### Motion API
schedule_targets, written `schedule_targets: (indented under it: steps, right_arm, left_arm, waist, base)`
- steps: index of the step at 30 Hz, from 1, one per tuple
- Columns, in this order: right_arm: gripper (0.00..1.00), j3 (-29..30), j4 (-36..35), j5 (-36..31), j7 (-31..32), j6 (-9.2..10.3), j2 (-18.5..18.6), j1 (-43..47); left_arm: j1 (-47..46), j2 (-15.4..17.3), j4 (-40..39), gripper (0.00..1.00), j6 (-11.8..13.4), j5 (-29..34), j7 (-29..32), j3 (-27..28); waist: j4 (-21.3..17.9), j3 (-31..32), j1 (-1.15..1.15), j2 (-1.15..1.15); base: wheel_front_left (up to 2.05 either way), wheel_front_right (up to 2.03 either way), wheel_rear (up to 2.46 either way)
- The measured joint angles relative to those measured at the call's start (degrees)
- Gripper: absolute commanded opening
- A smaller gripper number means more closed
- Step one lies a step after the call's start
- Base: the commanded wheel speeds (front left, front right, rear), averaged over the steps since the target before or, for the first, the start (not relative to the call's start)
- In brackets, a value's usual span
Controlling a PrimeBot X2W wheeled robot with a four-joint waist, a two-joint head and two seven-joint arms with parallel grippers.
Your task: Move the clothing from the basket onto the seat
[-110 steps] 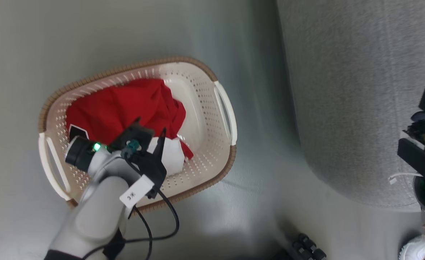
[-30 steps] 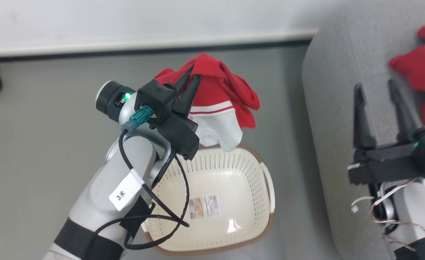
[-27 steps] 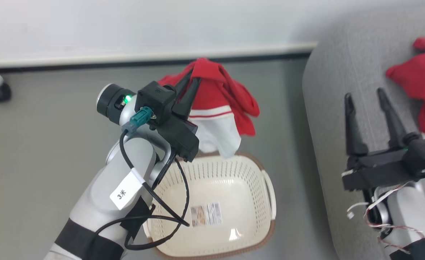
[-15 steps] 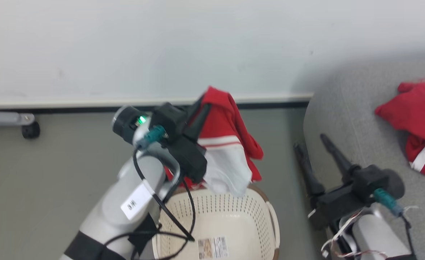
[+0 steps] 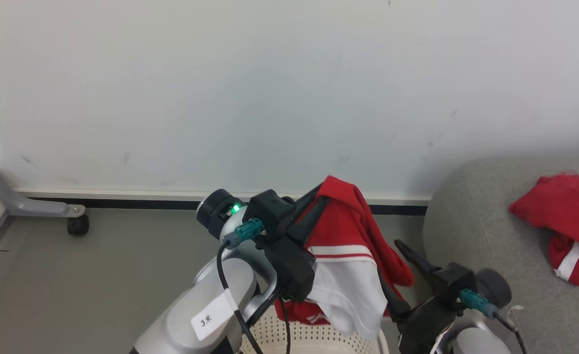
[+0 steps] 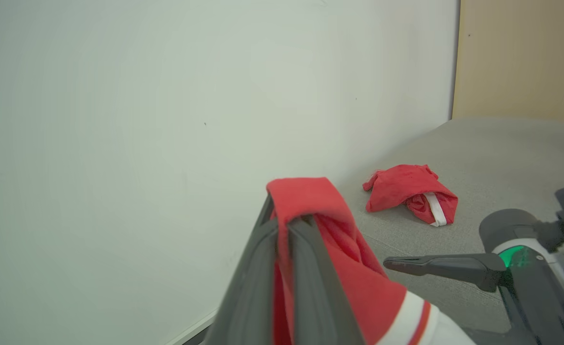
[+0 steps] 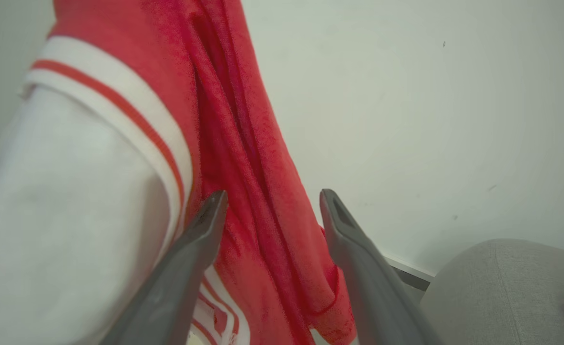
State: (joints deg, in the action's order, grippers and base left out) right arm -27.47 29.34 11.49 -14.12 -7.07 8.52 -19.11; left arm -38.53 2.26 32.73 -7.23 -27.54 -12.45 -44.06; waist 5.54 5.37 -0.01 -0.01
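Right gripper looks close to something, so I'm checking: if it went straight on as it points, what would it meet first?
Probably the red garment hanging from the shut left gripper; depth is unclear.

My jaws are pressing together on a fold of a red garment, pinching it at their tips. The cloth is draping down past them, with its white band showing at the bottom. A second red garment is lying bundled on the grey seat, near the seat's edge along the pale wall. My right arm's dark finger is pointing at the hanging cloth, its tip just beside it.
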Motion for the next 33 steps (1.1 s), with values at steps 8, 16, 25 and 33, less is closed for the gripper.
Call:
schedule_targets:
  steps: [8,16,25,33]
  right_arm:
    - [1.0,-4.85,5.02,0.12,1.01,-0.02,-0.21,-0.41]
    - [0.04,-10.79,8.05,2.77,0.94,-0.08,-1.26,-4.82]
    - [0.0,-12.71,8.45,4.99,0.66,-0.08,0.18,-6.98]
    - [0.0,-11.69,5.91,7.45,0.35,-0.08,3.21,-7.73]
  left_arm:
    - [1.24,0.19,-5.72,0.0,0.69,-0.78,1.4,-3.04]
    - [1.56,0.26,-8.79,0.0,1.78,-1.15,2.87,-3.61]
    - [4.83,3.11,-7.49,0.0,3.99,-2.31,3.86,-0.56]
    - [8.4,4.5,-7.06,1.0,5.42,-4.8,3.39,1.63]
  waist:
    - [2.45,1.69,0.01,0.01]
    - [4.12,1.4,0.01,0.01]
    - [3.17,0.71,0.02,0.01]
    - [0.44,0.23,0.02,0.01]
  base:
    - [0.0,0.0,0.0]
    - [0.0,0.0,0.0]
    - [0.0,0.0,0.0]
    - [0.0,0.0,0.0]
